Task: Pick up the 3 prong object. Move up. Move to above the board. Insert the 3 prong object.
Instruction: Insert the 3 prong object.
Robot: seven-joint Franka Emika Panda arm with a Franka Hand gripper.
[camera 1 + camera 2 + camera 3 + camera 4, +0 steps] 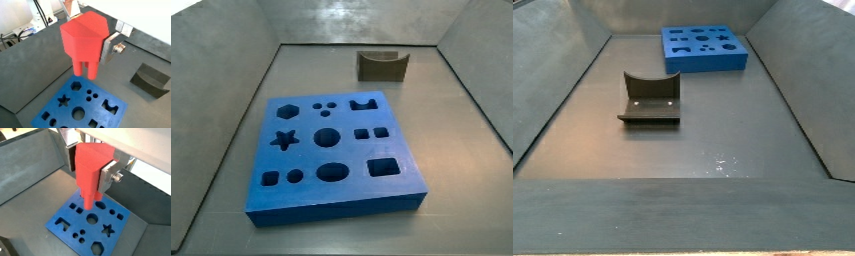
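Observation:
My gripper [91, 34] is shut on the red-orange 3 prong object [81, 40], and it also shows shut on it in the other wrist view [89, 167]. Silver fingers [107, 175] clamp its blocky head, and the prongs [85, 67] point down. The blue board [97, 109] with its shaped cut-outs lies on the floor below the prongs, clearly apart from them. The board also shows in a wrist view [73, 223] and in both side views [352, 155] [707, 65]. Neither side view shows the gripper or the held piece.
The dark fixture [649, 100] with a U notch stands on the floor away from the board, and it also shows in a side view [381, 65] and a wrist view [150, 80]. Grey sloping walls [238, 110] enclose the floor.

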